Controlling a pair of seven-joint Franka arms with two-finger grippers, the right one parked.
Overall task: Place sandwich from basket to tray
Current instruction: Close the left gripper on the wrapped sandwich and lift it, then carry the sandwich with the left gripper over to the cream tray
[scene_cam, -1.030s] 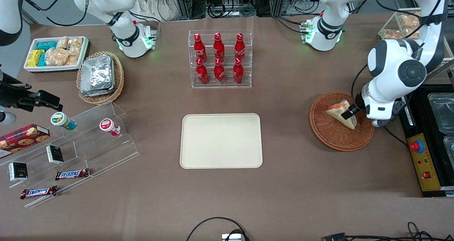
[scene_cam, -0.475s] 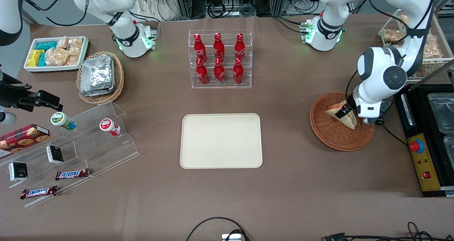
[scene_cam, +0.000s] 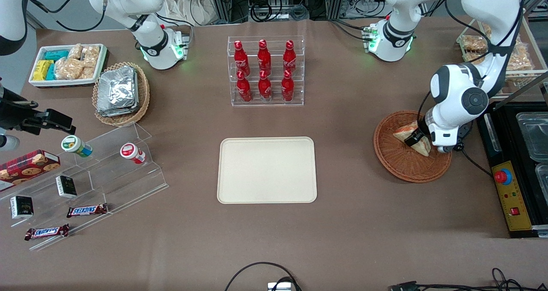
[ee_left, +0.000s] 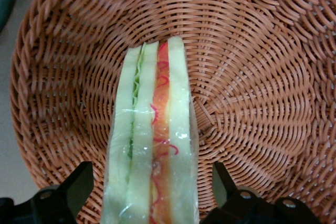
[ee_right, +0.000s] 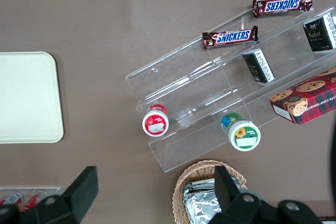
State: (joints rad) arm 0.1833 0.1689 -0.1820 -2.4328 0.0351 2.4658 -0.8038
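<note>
Hand lowered over the sandwich, fingers spread and not yet closed

From the front, the hand [scene_cam: 414,138] had come down and inward over the past second, and now sat low inside the basket [scene_cam: 398,164] at the working arm's end of the counter [scene_cam: 342,222], right at the sandwich [scene_cam: 404,132], which had not shifted; the tray [scene_cam: 266,170] lay well apart, bare. From the wrist, the sandwich [ee_left: 152,145] stood on edge between the two fingers [ee_left: 71,192], which were wide with a gap on each side (no contact that I could see), on the basket [ee_left: 252,87] weave. In my judgement, closing and lifting came next.
</note>
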